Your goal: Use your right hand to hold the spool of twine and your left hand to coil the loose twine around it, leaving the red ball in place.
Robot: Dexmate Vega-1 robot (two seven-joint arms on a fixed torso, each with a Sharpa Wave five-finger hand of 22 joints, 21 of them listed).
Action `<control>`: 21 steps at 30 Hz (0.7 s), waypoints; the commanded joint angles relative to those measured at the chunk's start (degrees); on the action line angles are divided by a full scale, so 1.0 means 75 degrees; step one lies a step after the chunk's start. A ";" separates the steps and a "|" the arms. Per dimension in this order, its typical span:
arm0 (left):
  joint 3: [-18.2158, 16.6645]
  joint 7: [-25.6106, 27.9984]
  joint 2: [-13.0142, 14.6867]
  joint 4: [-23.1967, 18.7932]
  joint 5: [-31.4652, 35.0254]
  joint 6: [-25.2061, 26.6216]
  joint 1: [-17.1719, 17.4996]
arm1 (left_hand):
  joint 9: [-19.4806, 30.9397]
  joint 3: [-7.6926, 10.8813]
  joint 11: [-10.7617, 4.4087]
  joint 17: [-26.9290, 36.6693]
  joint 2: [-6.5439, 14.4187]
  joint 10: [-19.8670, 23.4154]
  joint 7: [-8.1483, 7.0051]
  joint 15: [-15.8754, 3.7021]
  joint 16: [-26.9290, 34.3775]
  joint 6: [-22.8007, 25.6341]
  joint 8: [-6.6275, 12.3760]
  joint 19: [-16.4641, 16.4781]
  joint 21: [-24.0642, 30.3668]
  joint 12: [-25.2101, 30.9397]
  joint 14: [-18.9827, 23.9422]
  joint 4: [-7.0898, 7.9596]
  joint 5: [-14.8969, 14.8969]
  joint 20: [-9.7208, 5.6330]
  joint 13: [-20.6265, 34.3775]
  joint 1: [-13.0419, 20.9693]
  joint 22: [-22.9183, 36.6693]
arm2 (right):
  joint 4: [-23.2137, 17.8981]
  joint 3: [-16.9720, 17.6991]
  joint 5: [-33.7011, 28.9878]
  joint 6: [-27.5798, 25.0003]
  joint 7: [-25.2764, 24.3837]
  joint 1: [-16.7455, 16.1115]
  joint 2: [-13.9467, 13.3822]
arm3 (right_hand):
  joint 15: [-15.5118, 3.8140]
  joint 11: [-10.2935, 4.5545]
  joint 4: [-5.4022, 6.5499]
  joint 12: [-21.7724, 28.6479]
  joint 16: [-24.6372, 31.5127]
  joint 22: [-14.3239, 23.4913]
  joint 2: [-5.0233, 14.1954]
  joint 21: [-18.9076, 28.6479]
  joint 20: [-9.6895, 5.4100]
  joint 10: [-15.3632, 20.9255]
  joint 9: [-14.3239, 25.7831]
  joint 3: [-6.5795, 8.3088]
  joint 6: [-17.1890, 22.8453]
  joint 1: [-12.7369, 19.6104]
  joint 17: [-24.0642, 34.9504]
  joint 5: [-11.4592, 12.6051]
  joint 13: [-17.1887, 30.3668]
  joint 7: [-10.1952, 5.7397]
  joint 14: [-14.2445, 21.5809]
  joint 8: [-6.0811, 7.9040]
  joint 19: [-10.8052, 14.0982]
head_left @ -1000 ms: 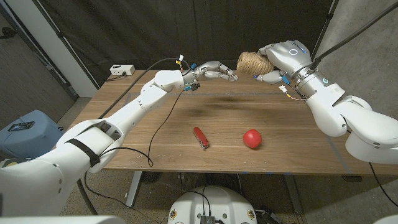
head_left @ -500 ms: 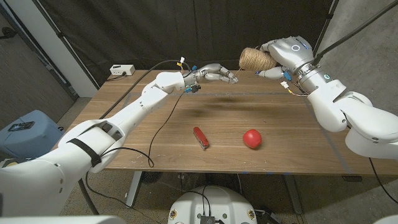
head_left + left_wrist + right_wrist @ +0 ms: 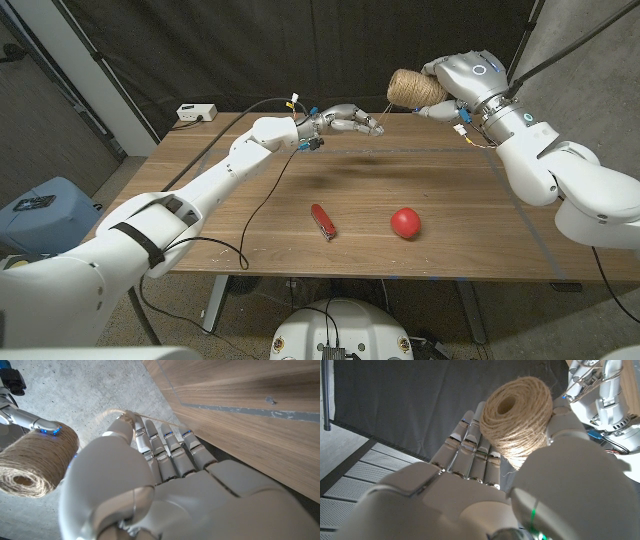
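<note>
My right hand point(image 3: 458, 84) holds the tan spool of twine point(image 3: 417, 88) up above the table's far edge; the spool point(image 3: 517, 412) sits between its thumb and fingers. My left hand point(image 3: 343, 119) hovers just to the spool's left and lower, pinching the loose twine point(image 3: 124, 412) at its fingertips. A thin strand point(image 3: 386, 108) runs from there up to the spool point(image 3: 35, 462). The red ball point(image 3: 404, 222) lies on the table's near right part, away from both hands.
A red pocket knife point(image 3: 323, 221) lies left of the ball. A black cable point(image 3: 262, 195) trails from my left wrist across the table point(image 3: 450, 190) to its front edge. A white box point(image 3: 196, 113) sits at the far left corner. Dark curtain behind.
My right hand has raised the spool higher and a little to the right. My left hand has barely moved, with the strand still at its fingertips.
</note>
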 commanded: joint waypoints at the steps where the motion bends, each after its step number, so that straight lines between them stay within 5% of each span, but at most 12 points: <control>1: 0.0017 0.0000 -0.0035 0.0049 0.0002 0.0031 0.0045 | 0.0013 -0.0036 -0.0020 0.0042 -0.0014 0.0009 -0.0025 0.0006 -0.0040 -0.0007 -0.0006 -0.0034 0.0027 -0.0015 -0.0042 0.0010 -0.0014 0.0020 0.0026 0.0029 0.0024 | 0.0135 -0.0026 -0.0188 0.0080 0.0162 0.0185 0.0161 | -0.0831 -0.0644 0.0012 0.0060 0.0001 0.0015 0.1131 0.0017 -0.0060 0.0692 0.0034 -0.0011 0.1088 0.1094 0.0029 0.0036 0.0017 -0.1019 0.0005 0.0046 -0.0001; 9: -0.0007 0.0073 0.0024 -0.0064 -0.0017 0.0094 0.0168 | 0.0007 -0.0043 -0.0012 0.0045 -0.0009 0.0021 -0.0032 0.0013 -0.0041 -0.0006 -0.0008 -0.0042 0.0029 -0.0015 -0.0053 0.0022 -0.0016 0.0029 0.0034 0.0016 0.0024 | 0.0240 -0.0053 -0.0270 0.0231 0.0315 0.0277 0.0283 | -0.0835 -0.0659 0.0017 0.0047 0.0004 0.0016 0.1145 0.0015 -0.0058 0.0697 0.0039 -0.0032 0.1072 0.1093 0.0058 0.0036 0.0003 -0.1019 -0.0005 0.0047 -0.0004; 21: -0.0044 0.0060 0.0121 -0.0404 -0.0182 0.0369 0.0466 | 0.0004 -0.0049 0.0006 0.0049 -0.0012 -0.0014 -0.0020 0.0035 -0.0044 -0.0027 -0.0016 -0.0050 0.0034 -0.0036 -0.0070 0.0018 -0.0018 0.0016 0.0045 0.0020 0.0024 | 0.0650 -0.0274 -0.0654 0.0653 0.0723 0.0681 0.0949 | -0.0832 -0.0641 0.0007 0.0036 -0.0029 0.0015 0.1140 0.0016 -0.0060 0.0666 0.0035 -0.0029 0.1071 0.1101 0.0040 0.0040 0.0022 -0.1023 0.0004 0.0050 0.0000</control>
